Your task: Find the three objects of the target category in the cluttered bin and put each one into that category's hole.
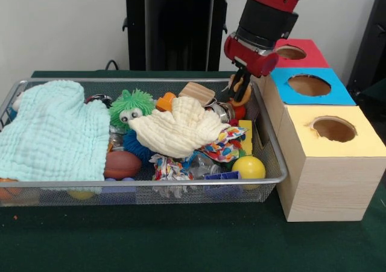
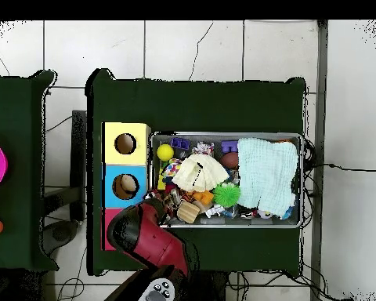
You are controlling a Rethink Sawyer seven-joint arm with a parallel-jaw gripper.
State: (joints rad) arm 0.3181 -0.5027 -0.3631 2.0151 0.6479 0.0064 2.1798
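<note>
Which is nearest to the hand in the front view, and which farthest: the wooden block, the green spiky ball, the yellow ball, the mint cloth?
Measured from the hand in the front view:
1. Wooden block, just beside it at the bin's far side.
2. Yellow ball, at the bin's near corner by the boxes.
3. Green spiky ball, mid-bin.
4. Mint cloth, at the opposite end.
</note>
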